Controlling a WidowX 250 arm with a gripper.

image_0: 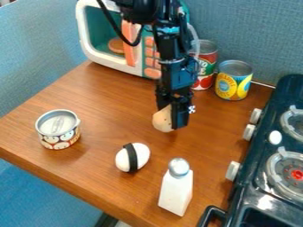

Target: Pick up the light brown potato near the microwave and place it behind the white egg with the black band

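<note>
Item: one black two-finger end effector (171,117), pinching a tan, rounded, potato-like piece (161,119) with small dark specks, over the upper middle of the brown wooden table (100,104). Surroundings, on a clock face centred on the end effector, twelve at the top of the view:

- 1 o'clock: red-and-green cylindrical metal can (206,66).
- 2 o'clock: yellow-and-blue cylindrical metal can (233,84), just beside the red one.
- 4 o'clock: dark toy stove (266,205) with white knobs and round burners.
- 6 o'clock: white, square-sided shaker (176,193), silver-topped, upright.
- 7 o'clock: white oval piece (141,155) with a black band (rather egg-like).
- 9 o'clock: short round can (59,138), silver-lidded, faces on its label.
- 11 o'clock: white-and-teal toy microwave (106,65) with orange buttons, a round orange-brown piece (116,45) inside.
</note>
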